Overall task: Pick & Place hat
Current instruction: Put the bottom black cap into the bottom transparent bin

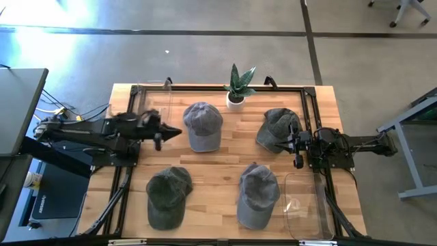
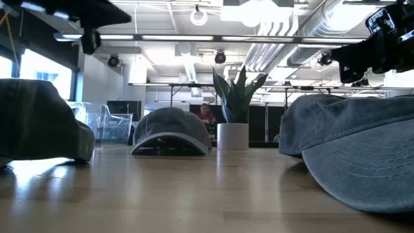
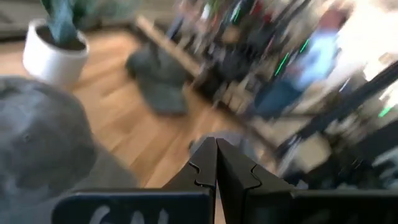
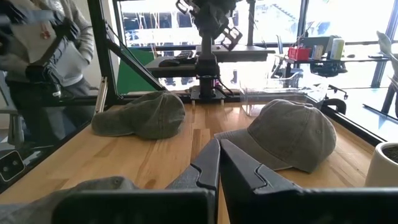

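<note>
Four caps lie crown-up on the wooden table: a grey one far-centre (image 1: 203,125) (image 4: 292,134), a dark grey one far-right (image 1: 278,128) (image 3: 158,78), a dark green one near-left (image 1: 168,197) (image 4: 140,115) and a grey one near-right (image 1: 258,195). My left gripper (image 1: 174,132) (image 3: 216,149) is shut and hovers just left of the far-centre cap (image 3: 37,143), touching nothing. My right gripper (image 1: 293,140) (image 4: 219,146) is shut too and hangs over the far-right cap's edge, holding nothing.
A potted plant (image 1: 237,89) (image 2: 236,110) stands at the far edge. One clear bin sits at the far-left corner (image 1: 153,99), another at the near-right corner (image 1: 307,205). A black frame (image 1: 311,102) borders the table. A person (image 4: 43,56) stands beyond the table's near-left side.
</note>
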